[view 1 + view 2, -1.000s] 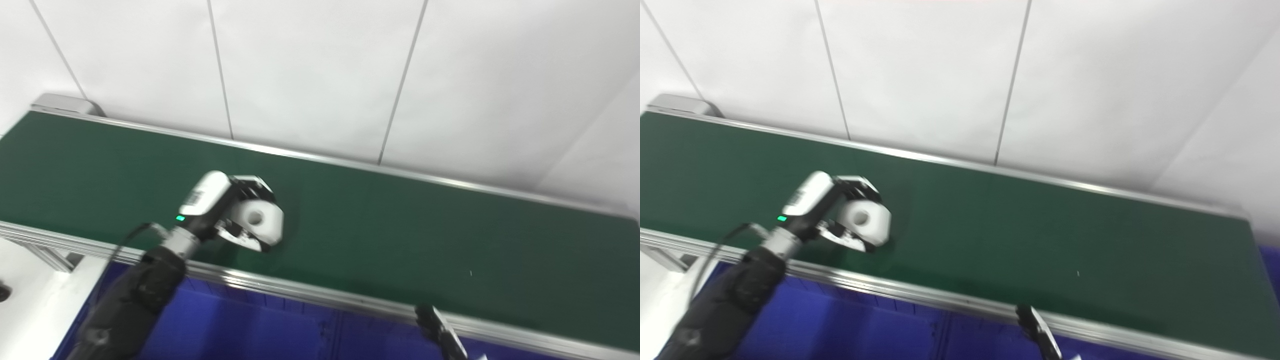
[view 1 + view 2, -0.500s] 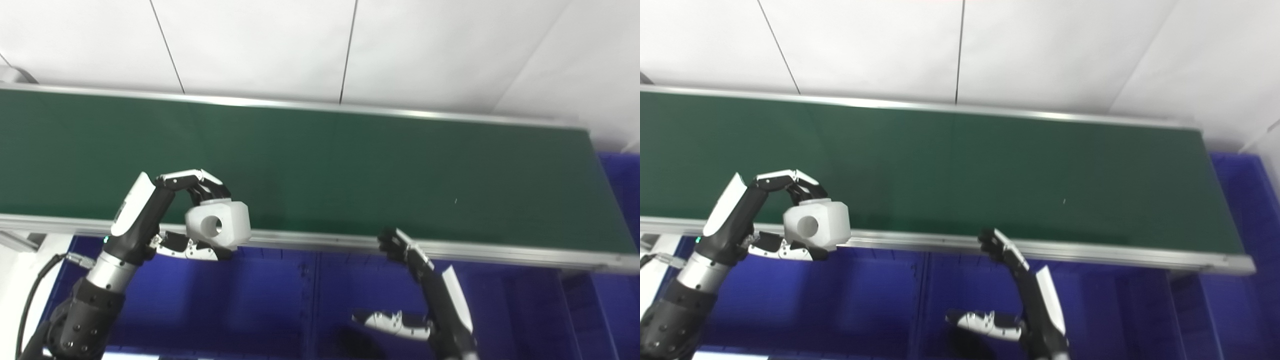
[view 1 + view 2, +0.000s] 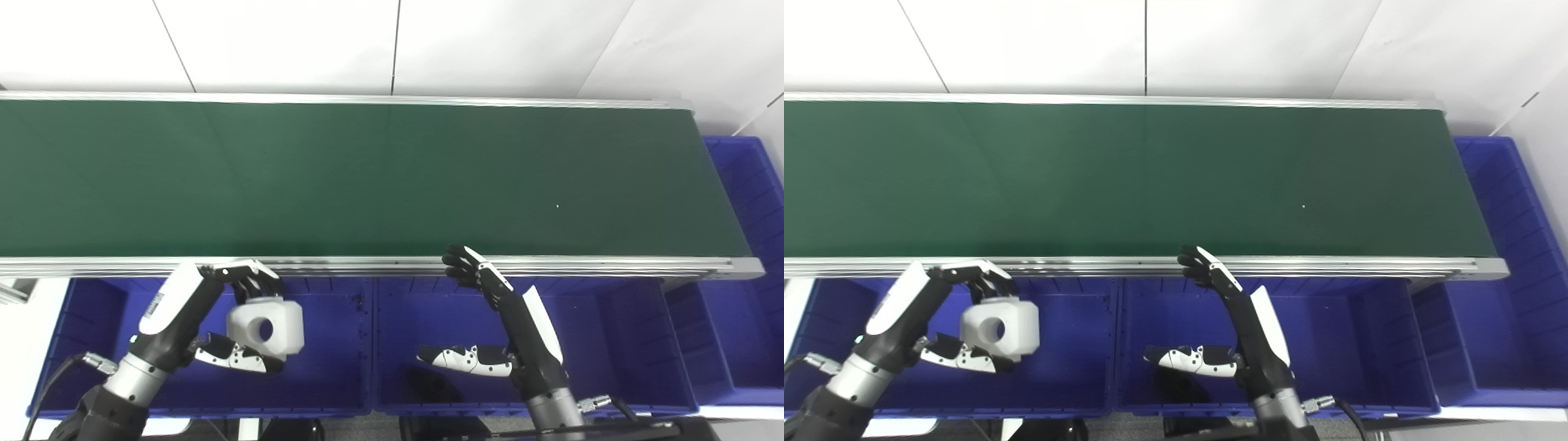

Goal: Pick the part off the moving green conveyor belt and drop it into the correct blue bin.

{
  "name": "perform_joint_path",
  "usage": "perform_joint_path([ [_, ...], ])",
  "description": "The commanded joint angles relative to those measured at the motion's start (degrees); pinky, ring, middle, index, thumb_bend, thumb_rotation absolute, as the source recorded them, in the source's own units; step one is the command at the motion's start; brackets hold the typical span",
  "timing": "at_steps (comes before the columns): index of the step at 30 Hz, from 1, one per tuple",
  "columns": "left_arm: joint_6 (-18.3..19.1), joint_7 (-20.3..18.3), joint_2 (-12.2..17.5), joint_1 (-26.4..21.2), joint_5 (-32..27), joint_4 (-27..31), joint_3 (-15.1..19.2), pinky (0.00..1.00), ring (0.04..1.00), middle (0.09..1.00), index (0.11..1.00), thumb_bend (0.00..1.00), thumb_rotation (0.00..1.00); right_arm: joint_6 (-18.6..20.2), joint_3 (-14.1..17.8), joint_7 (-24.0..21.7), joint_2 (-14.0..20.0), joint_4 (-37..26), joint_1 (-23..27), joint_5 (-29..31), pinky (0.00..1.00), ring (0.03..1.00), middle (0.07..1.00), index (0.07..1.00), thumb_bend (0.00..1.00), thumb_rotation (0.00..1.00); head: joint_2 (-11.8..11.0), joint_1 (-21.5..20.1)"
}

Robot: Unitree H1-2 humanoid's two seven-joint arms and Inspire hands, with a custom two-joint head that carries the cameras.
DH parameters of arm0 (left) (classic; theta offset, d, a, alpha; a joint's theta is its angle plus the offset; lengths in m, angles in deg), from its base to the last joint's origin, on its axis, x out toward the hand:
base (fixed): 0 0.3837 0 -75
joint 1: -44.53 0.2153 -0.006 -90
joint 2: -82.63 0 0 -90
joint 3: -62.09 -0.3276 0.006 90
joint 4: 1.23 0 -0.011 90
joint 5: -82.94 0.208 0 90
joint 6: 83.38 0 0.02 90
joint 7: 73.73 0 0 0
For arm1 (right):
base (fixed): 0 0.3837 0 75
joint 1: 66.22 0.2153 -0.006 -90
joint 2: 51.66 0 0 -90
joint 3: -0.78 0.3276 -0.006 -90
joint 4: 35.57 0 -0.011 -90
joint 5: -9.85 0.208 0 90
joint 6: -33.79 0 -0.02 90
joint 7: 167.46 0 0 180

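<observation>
part: white plastic block with round hole (image 3: 267, 327), pinched in left hand (image 3: 236, 318), clear of green conveyor belt (image 3: 367, 177)
why: hangs over leftmost blue plastic bin (image 3: 331, 380), ready for drop
right hand (image 3: 490, 343): fingers spread, empty, waiting

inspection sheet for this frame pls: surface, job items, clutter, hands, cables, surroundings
Surface: green conveyor belt, nothing seen on it.
Job's things: white part with a round hole, held over the left blue bin; middle blue bin and right blue bin alongside.
Clutter: dark object in the middle bin, unclear.
Hands: left robot hand shut on the part; right robot hand open, holding nothing.
Cables: black cable at left wrist.
Surroundings: white panelled wall.
</observation>
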Motion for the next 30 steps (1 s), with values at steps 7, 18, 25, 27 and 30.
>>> perform_joint_path([
  [7,13.8,-7.6,0.0,-1.1,4.6,3.4,-0.7,0.61,0.693,0.745,0.654,0.57,0.02,-0.1,0.0,0.0,0.0,-1.4,-1.1,0.3,0.81,0.821,0.835,0.869,0.8,0.18,-1.6,3.0],
  [18,18.5,-10.3,-0.4,-1.2,4.2,3.8,-1.7,0.82,0.92,0.968,0.968,0.69,0.27,0.5,-0.2,0.0,0.4,-0.5,-1.2,-2.3,0.79,0.824,0.845,0.873,0.81,0.19,-4.6,5.1],
  [25,9.4,-11.5,-2.0,0.2,-15.1,1.5,-0.2,0.92,0.974,1.0,1.0,0.76,0.37,1.3,-0.1,-0.7,1.1,0.5,-0.8,-3.2,0.77,0.841,0.869,0.88,0.82,0.2,-6.8,4.6],
  [27,4.3,-11.0,-3.5,1.0,-19.8,0.2,-0.1,0.94,0.976,1.0,1.0,0.78,0.34,1.3,-0.1,-0.6,1.2,0.8,-0.8,-3.5,0.77,0.837,0.869,0.88,0.82,0.19,-7.4,4.4],
  [30,-1.7,-10.5,-5.8,2.0,-22.8,-1.7,-0.2,0.93,0.967,0.99,0.991,0.8,0.24,1.1,-0.1,-0.7,1.3,1.4,-0.9,-2.9,0.77,0.838,0.872,0.885,0.82,0.18,-8.3,4.2],
])
